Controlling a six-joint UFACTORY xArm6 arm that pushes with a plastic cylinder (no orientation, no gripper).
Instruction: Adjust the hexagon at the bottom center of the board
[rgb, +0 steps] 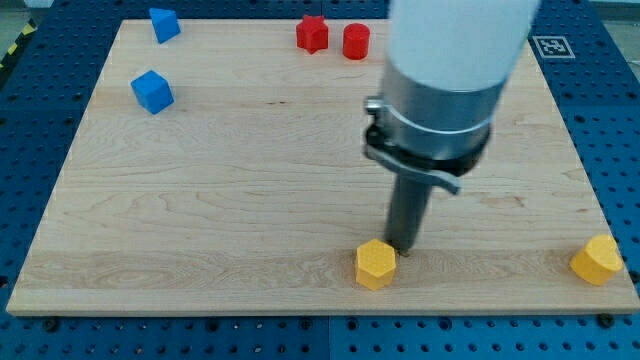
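A yellow hexagon (375, 265) lies near the bottom edge of the wooden board (230, 200), at its center. My tip (402, 248) is just to the view's right and slightly above the hexagon, touching or almost touching its upper right side. The rod hangs from the large white and grey arm at the view's top right.
A second yellow block (598, 260) sits at the bottom right corner. A red star (312, 34) and a red cylinder (356, 42) are at the top center. Two blue blocks are at the top left, one (164, 24) at the edge, one (152, 91) below it.
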